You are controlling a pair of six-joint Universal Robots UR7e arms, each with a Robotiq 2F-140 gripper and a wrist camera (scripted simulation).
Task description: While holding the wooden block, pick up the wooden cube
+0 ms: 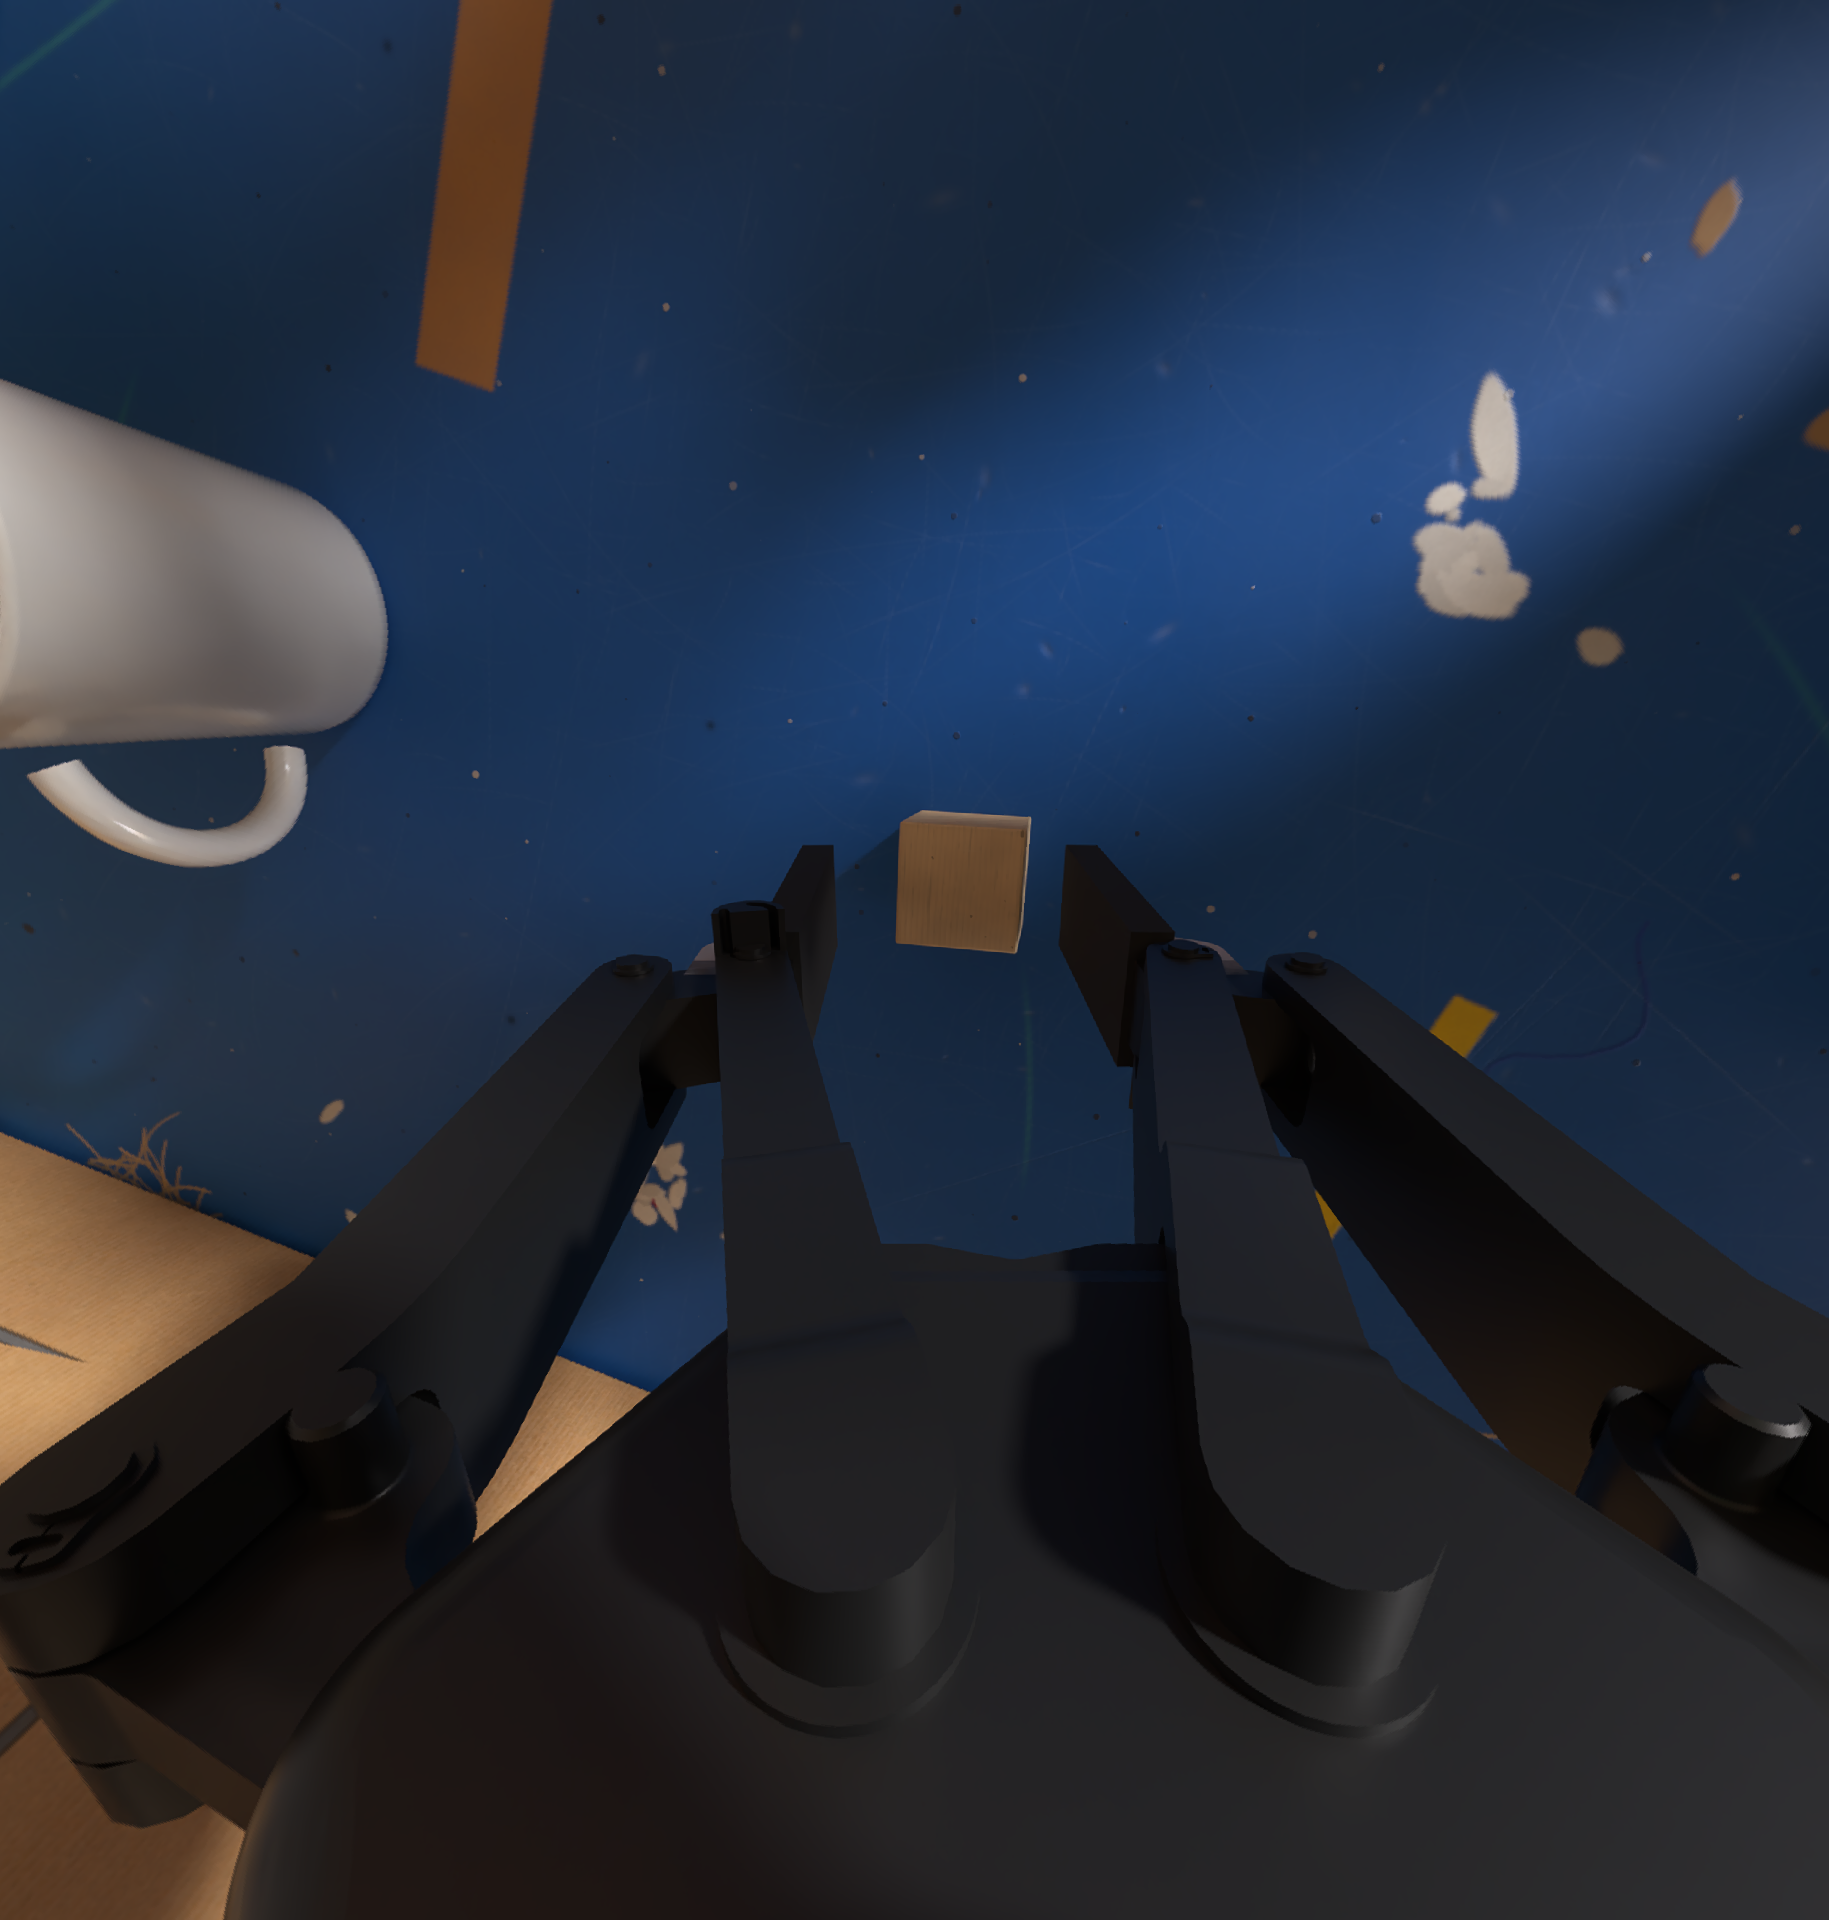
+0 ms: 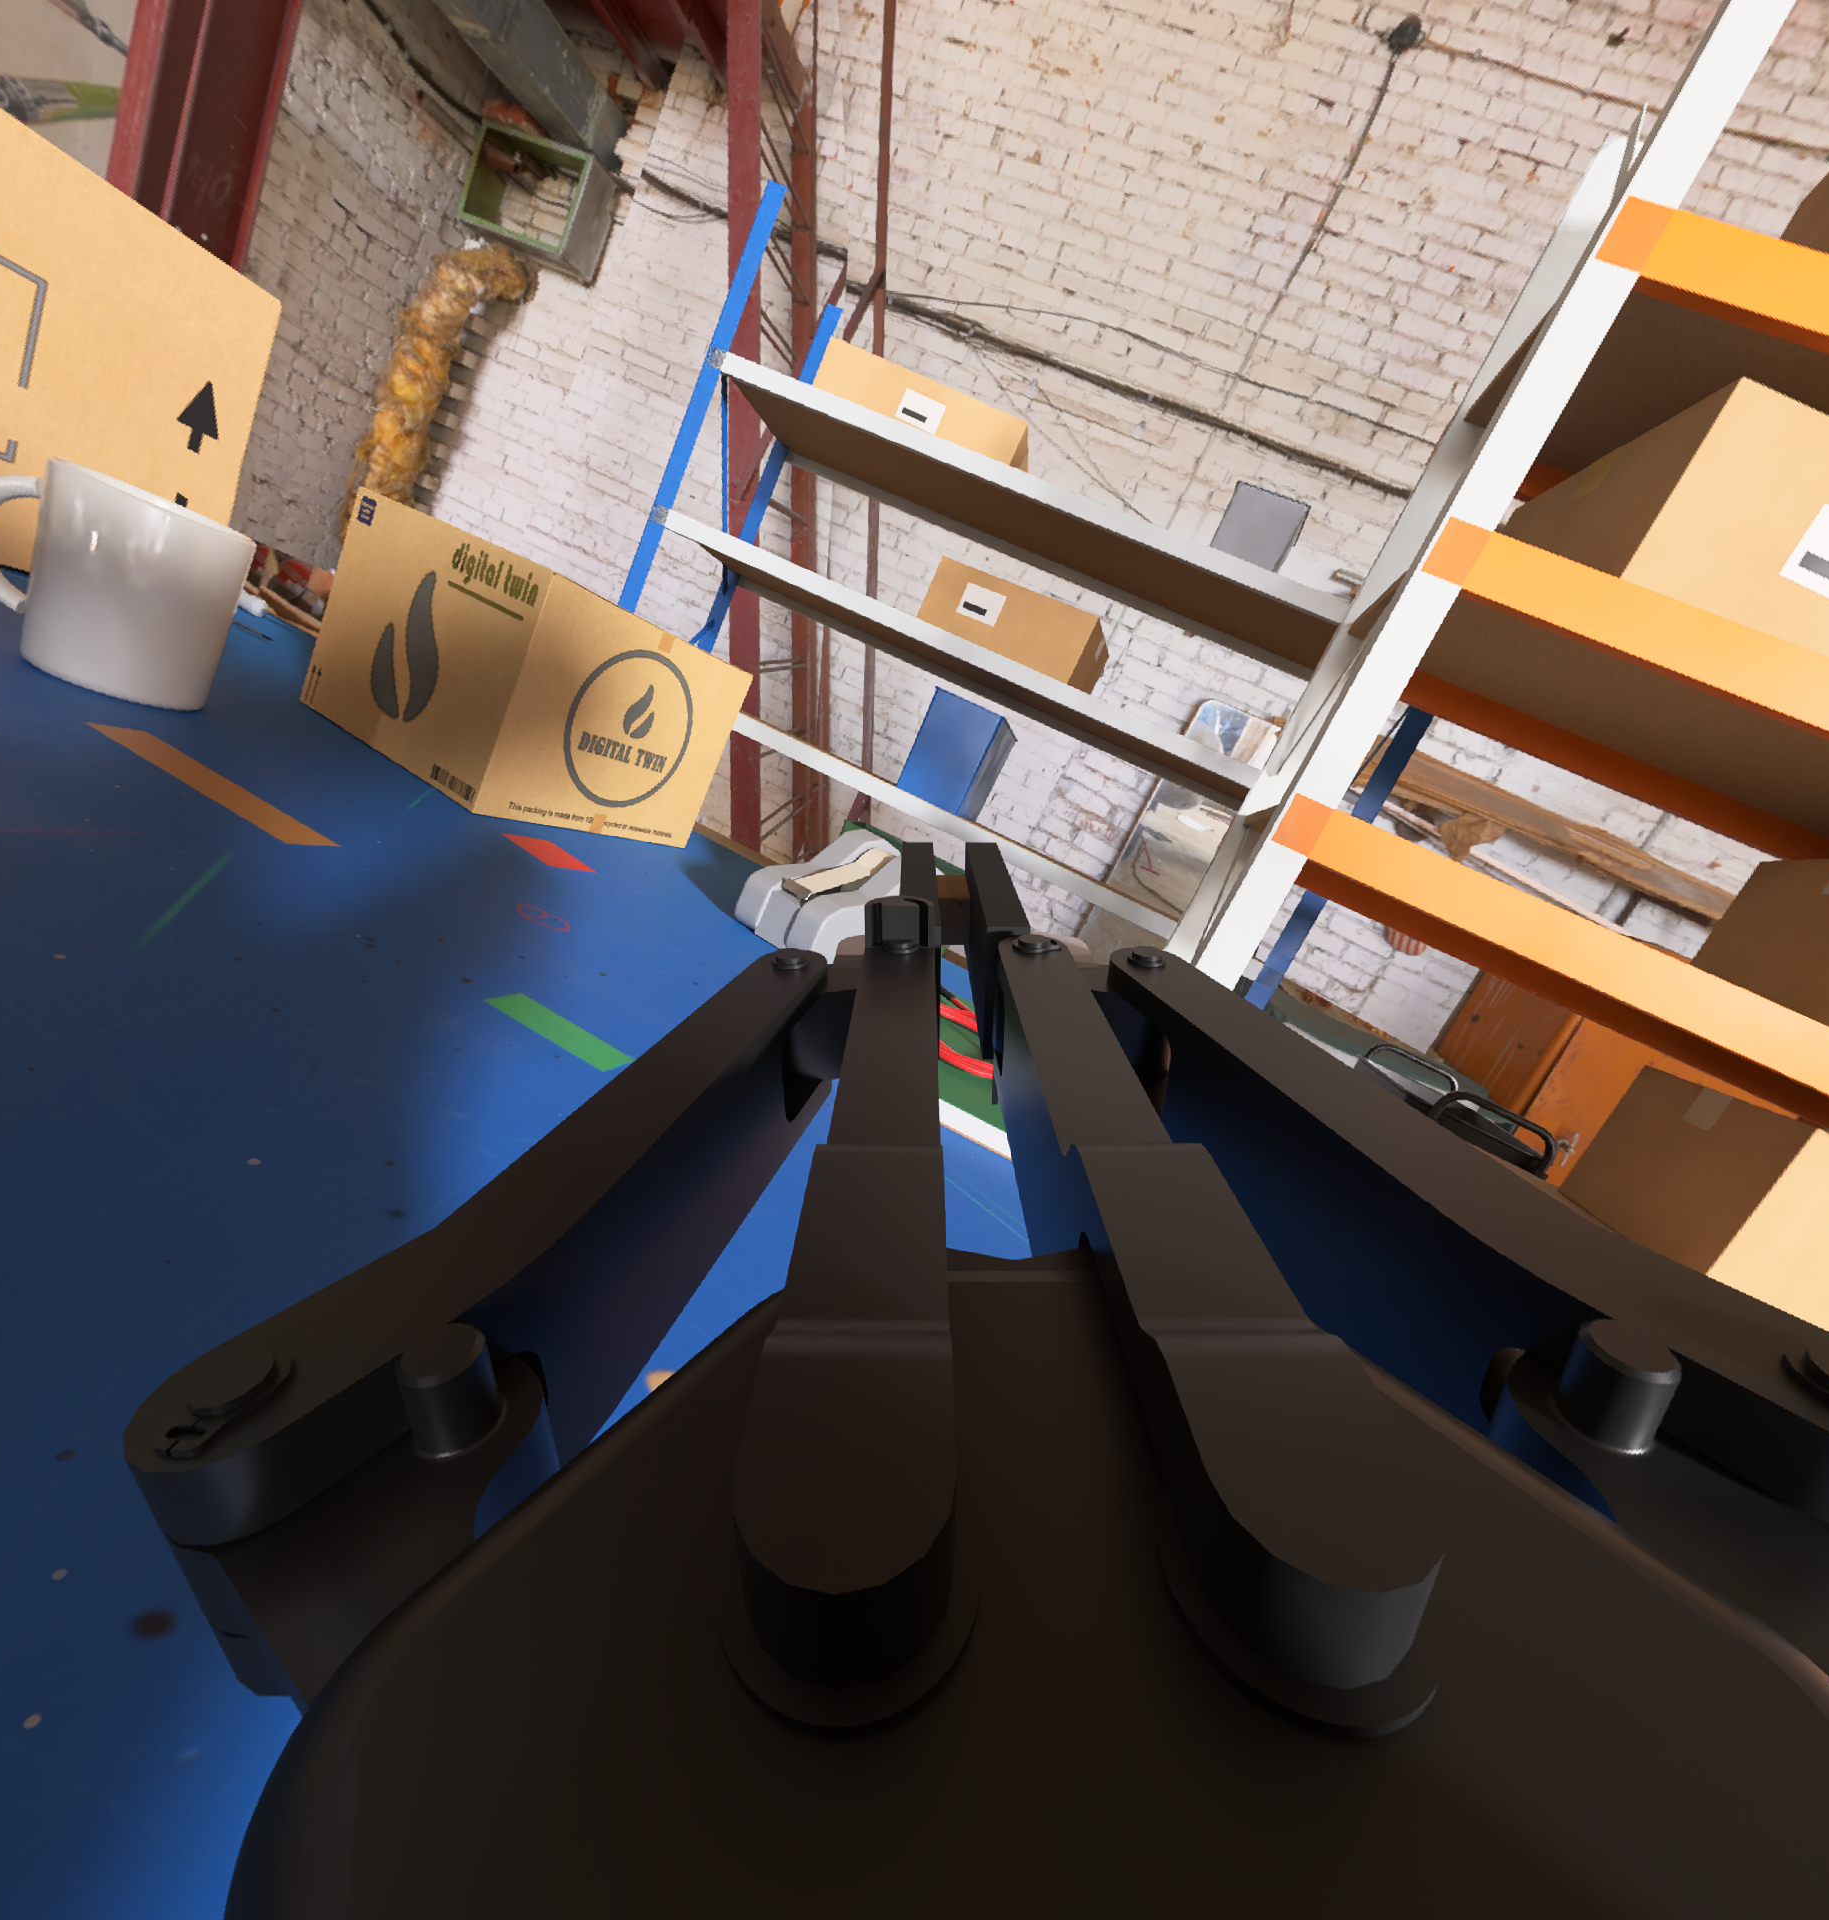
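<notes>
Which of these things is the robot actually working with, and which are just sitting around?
In the job:
wooden cube
left gripper
right gripper
wooden block

Lying about:
white mug
printed cardboard box
shelf boxes

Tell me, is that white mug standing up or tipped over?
Upright: the white mug stands on its base on the blue table, its opening facing up.
</notes>
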